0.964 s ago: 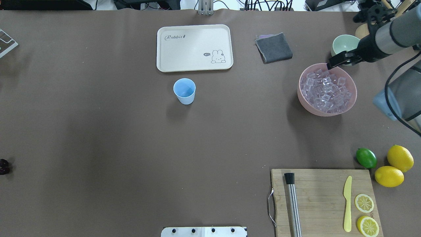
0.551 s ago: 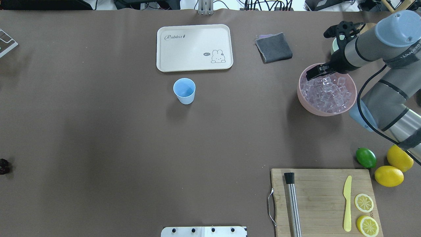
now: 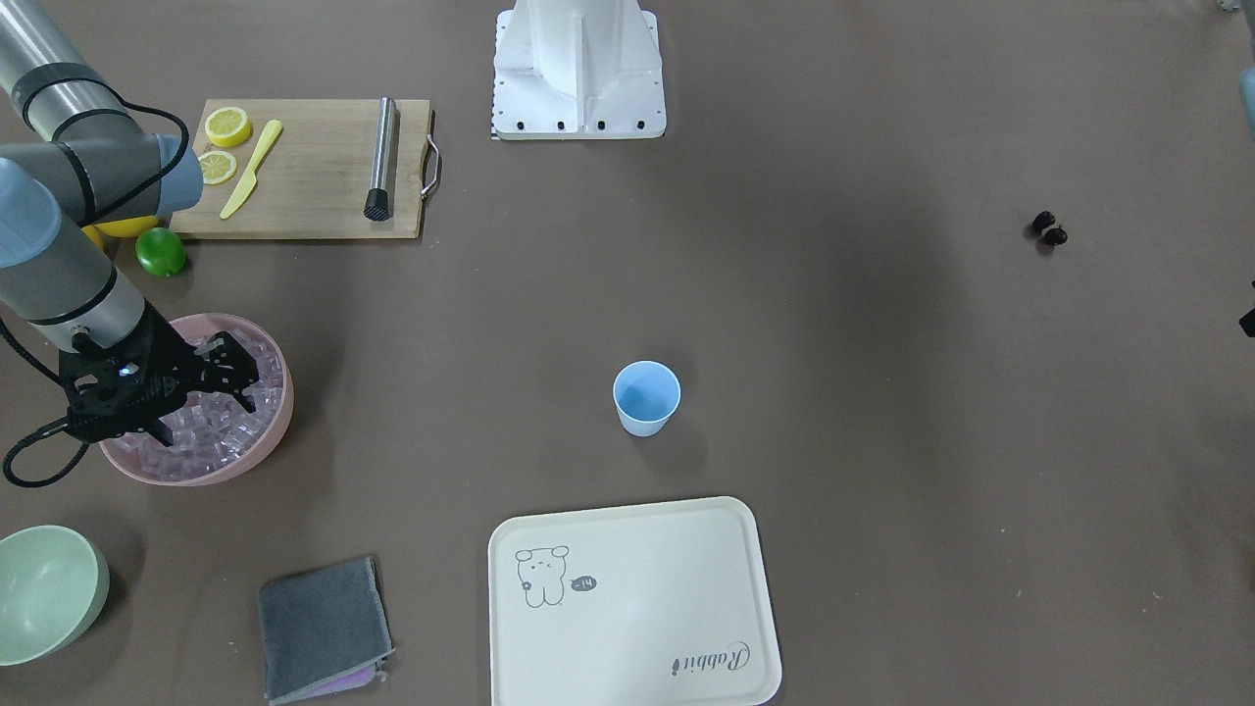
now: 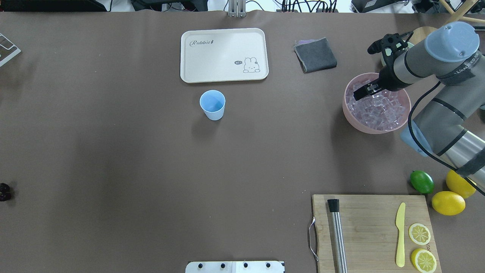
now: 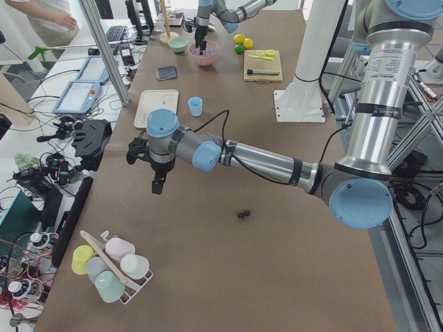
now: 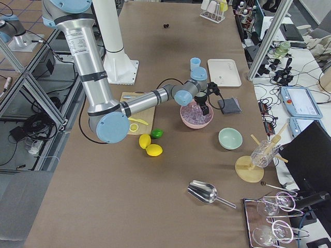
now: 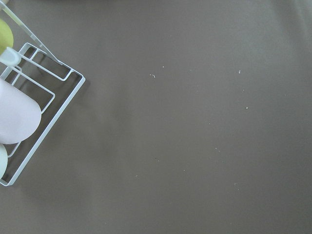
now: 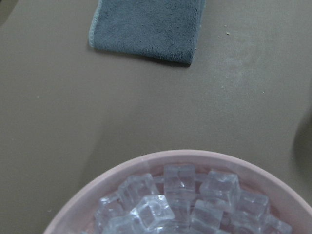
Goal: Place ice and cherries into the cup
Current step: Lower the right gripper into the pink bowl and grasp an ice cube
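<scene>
The ice (image 4: 380, 108) fills a pink bowl (image 4: 373, 129) at the table's right. My right gripper (image 4: 360, 91) hangs just over the ice at the bowl's far-left part and looks open and empty; it also shows in the front-facing view (image 3: 238, 378). The right wrist view shows ice cubes (image 8: 180, 195) close below. The light-blue cup (image 4: 213, 104) stands upright and empty near the table's middle. The dark cherries (image 4: 4, 191) lie at the far left edge. My left gripper (image 5: 158, 185) shows only in the exterior left view, over bare table, and I cannot tell whether it is open or shut.
A cream tray (image 4: 224, 55) lies behind the cup, with a grey cloth (image 4: 315, 55) to its right. A green bowl (image 3: 44, 588) stands beyond the pink bowl. A cutting board (image 4: 373, 231) holds a knife, a metal muddler and lemon slices; a lime (image 4: 421, 181) and lemons lie beside it. A wire cup rack (image 7: 39, 107) is under the left wrist.
My right gripper has swung from beside the green bowl to over the pink bowl and come down close to the ice. The cup and the cherries have not moved.
</scene>
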`<state>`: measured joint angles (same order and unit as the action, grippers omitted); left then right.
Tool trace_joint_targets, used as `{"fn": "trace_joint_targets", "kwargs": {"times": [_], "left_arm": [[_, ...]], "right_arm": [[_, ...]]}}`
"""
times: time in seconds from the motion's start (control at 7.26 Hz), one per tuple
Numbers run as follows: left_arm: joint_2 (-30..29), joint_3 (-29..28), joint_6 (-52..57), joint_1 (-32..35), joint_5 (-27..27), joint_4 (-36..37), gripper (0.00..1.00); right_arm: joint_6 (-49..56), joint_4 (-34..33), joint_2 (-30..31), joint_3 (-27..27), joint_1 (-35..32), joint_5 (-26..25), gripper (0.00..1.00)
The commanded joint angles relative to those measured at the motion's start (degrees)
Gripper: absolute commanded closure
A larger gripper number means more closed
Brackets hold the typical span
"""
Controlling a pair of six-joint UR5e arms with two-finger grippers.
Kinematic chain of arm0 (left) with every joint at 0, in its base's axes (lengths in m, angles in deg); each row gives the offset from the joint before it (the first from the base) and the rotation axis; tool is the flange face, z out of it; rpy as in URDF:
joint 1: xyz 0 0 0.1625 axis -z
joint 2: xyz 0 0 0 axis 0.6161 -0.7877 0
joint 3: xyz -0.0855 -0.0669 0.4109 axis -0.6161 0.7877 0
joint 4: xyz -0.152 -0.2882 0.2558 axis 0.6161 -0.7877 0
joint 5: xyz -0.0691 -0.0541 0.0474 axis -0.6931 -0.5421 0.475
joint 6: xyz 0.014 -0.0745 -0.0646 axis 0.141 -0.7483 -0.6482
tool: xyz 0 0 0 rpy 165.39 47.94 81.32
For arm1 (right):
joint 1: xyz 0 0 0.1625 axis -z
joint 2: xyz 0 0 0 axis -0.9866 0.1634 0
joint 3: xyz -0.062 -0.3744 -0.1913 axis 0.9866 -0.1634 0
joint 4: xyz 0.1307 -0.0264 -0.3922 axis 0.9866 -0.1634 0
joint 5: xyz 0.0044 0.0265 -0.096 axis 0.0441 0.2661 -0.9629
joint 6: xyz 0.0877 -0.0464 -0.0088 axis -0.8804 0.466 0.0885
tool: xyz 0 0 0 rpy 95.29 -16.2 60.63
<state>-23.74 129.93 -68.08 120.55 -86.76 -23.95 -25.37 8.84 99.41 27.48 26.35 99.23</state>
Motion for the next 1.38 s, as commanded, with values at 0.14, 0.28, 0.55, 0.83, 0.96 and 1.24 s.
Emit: {"fn": "trace_joint_targets", "kwargs": {"times": [0.14, 0.28, 0.55, 0.83, 0.96, 1.24], "left_arm": [[-0.3, -0.6, 0.0, -0.1, 0.0, -0.3, 0.02], [-0.2, -0.7, 0.1, -0.1, 0.0, -0.3, 0.02], [0.0, -0.4, 0.1, 0.0, 0.0, -0.4, 0.02], [0.2, -0.3, 0.1, 0.0, 0.0, -0.5, 0.02], [0.3, -0.3, 0.2, 0.0, 0.0, -0.5, 0.02], [0.5, -0.3, 0.3, 0.0, 0.0, -0.5, 0.02]], "right_arm": [[4.8, 0.1, -0.5, -3.5, -0.6, -0.2, 0.09], [4.8, 0.2, -0.5, -3.9, -0.4, -0.3, 0.09], [4.9, 0.1, -0.3, -3.6, -0.6, -0.1, 0.38], [4.9, 0.1, 0.0, -3.4, -0.6, 0.0, 0.61], [4.9, 0.1, 0.1, -3.3, -0.7, 0.0, 0.7], [4.8, 0.1, 0.3, -2.1, -1.6, 0.4, 0.95]]}}
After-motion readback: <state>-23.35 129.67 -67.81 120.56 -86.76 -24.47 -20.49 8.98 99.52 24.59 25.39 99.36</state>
